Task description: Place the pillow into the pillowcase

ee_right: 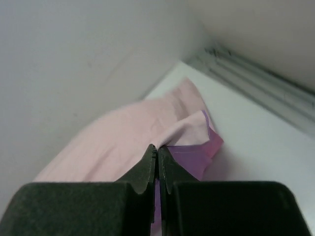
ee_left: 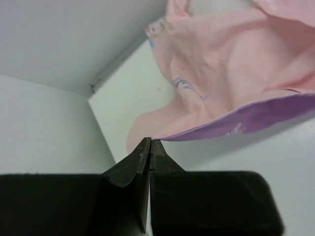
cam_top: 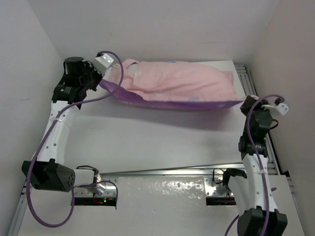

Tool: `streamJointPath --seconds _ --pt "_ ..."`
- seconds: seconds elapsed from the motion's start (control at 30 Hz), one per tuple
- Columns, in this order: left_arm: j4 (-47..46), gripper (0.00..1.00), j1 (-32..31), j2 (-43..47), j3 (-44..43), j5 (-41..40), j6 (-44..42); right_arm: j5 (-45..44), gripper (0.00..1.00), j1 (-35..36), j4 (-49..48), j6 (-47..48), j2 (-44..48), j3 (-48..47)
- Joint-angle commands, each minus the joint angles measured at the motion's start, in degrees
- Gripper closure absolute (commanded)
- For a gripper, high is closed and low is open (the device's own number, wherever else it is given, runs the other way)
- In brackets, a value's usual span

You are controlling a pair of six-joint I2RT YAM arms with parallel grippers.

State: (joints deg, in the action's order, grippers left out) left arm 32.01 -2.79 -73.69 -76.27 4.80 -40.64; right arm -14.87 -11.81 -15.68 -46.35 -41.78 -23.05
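Left jaws: shut tight, tips together, pinching the purple hem of the pillowcase where the cloth comes down to a point. In the top view this grip sits at the upper left of the frame, at the left end of the case.

Right jaws: shut as well, with a fold of purple and pink cloth caught between them. In the top view they sit at the right of the frame, on the case's right corner.

Pillowcase: stretched between my two grips across the upper middle of the top view, at the far side of the tabletop, close to the back wall. Pink side up. The purple side shows as a thin band along the near edge, which is lifted, with a shadow beneath it.

Pillow: mostly covered. The case bulges full along its length. A paler, whiter patch shows at the top edge of the left wrist view; I take it for the pillow but cannot be sure.

A metal rail runs along the tabletop's right edge, just beyond the case's right end.
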Motion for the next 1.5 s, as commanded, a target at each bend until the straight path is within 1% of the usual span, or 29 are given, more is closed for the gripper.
streamJointPath --seconds 0.0,0.07,0.33,0.43,0.47,0.53,0.57,0.6,0.63,0.67,0.7,0.77,0.8,0.83,0.87,0.9,0.93,0.97,1.0,1.03,1.07,1.1,1.13,1.17,1.23,1.27,1.33,1.37,1.47 --pt "7.01 1.00 0.77 1.62 -7.91 0.30 1.36 0.44 1.00 -0.05 -0.41 11.53 2.14 -10.58" --pt "8.77 1.00 0.77 1.18 -14.04 -2.40 0.92 1.95 1.00 -0.05 -0.23 13.81 1.36 -14.46" --pt "9.13 1.00 4.28 -4.18 -56.04 -12.43 1.89 -1.21 1.00 -0.05 -0.58 22.52 -4.18 -39.42" --pt "7.11 1.00 4.19 -2.61 -58.99 -15.33 -0.30 0.46 1.00 -0.05 1.18 23.49 -6.38 -46.11" --pt "7.01 1.00 4.28 -1.99 -58.38 -15.78 -0.66 1.07 1.00 -0.05 2.40 23.67 -6.82 -48.56" --pt "11.29 1.00 4.28 0.82 -52.78 -9.23 -3.55 4.56 1.00 -0.05 4.50 22.45 -8.14 -50.51" --pt "19.33 1.00 4.28 2.83 -49.97 -3.54 -6.70 6.24 1.00 -0.05 5.04 21.31 -8.93 -51.39" --pt "21.93 1.00 4.28 4.16 -40.63 9.14 -11.78 8.00 1.00 -0.05 5.13 20.17 -9.28 -51.31" --pt "22.22 1.00 4.28 5.82 -33.32 13.70 -12.09 11.41 1.00 -0.05 5.57 18.33 -9.46 -51.13" --pt "18.30 0.73 3.50 8.36 -25.93 17.49 -11.31 13.01 1.00 -0.05 5.57 16.83 -9.63 -49.57" --pt "16.96 0.54 2.62 8.65 -13.07 20.05 -13.04 14.16 1.00 0.04 4.88 15.60 -9.46 -48.42" --pt "9.71 0.26 -1.41 7.95 -3.05 22.98 -17.61 14.70 1.00 -0.05 3.74 13.66 -8.32 -44.74" --pt "4.87 0.22 -2.74 6.30 4.21 18.28 -16.58 14.70 1.00 -0.05 3.73 13.57 -7.88 -43.93" --pt "-3.88 0.18 -4.66 4.63 6.20 15.62 -15.36 14.70 1.00 -0.05 4.34 13.74 -6.75 -42.79" --pt "-3.97 0.17 -4.94 2.43 6.66 13.59 -13.43 14.70 1.00 -0.05 4.95 14.09 -6.13 -42.52" --pt "-10.93 0.15 -4.95 -3.33 4.31 11.83 -6.27 16.09 1.00 -0.05 5.57 14.53 -5.51 -42.26" --pt "-12.74 0.12 -4.95 -7.22 1.24 11.73 -2.64 16.80 1.00 -0.05 6.97 15.23 -4.11 -41.91" --pt "-9.98 0.12 -4.95 -15.96 -2.70 13.55 0.18 17.59 1.00 -0.05 7.59 15.41 -3.23 -40.95" --pt "-7.95 0.10 -4.86 -20.48 -12.31 19.66 5.69 17.86 1.00 0.04 8.03 15.50 -2.52 -40.50" --pt "-5.67 0.00 -4.86 -25.23 -17.20 22.77 9.49 17.95 1.00 -0.05 9.08 15.50 -1.21 -39.37" --pt "-5.56 0.00 -4.86 -33.80 -24.82 26.63 17.19 18.04 1.00 -0.05 9.44 15.50 -0.68 -38.66" --pt "-6.60 0.00 -4.95 -37.45 -27.50 33.71 21.79 17.95 1.00 -0.05 9.70 16.02 -0.32 -38.13" --pt "-9.74 0.00 -4.95 -40.88 -29.18 36.31 27.40 17.95 1.00 -0.05 10.23 16.29 -0.06 -37.69" --pt "-19.17 0.00 -5.03 -46.23 -30.50 41.38 37.64 17.43 1.00 0.04 10.58 16.81 -0.06 -37.16" --pt "-31.07 0.00 -5.64 -50.74 -31.22 43.01 45.88 16.98 1.00 0.04 12.33 18.83 -0.67 -37.33" --pt "-39.48 0.00 -6.09 -52.94 -32.44 42.32 47.83 16.72 1.00 0.04 13.04 19.71 -1.11 -37.59" --pt "-38.09 0.00 -7.84 -62.32 -44.43 37.23 45.85 15.50 1.00 0.12 14.18 21.12 -2.86 -37.77" --pt "-35.64 0.00 -8.46 -70.11 -55.19 36.43 43.83 15.31 1.00 0.04 14.36 21.91 -4.00 -37.42" --pt "-42.79 0.00 -9.87 -80.61 -65.12 32.48 46.69 15.05 1.00 0.04 14.80 22.79 -5.68 -37.59"
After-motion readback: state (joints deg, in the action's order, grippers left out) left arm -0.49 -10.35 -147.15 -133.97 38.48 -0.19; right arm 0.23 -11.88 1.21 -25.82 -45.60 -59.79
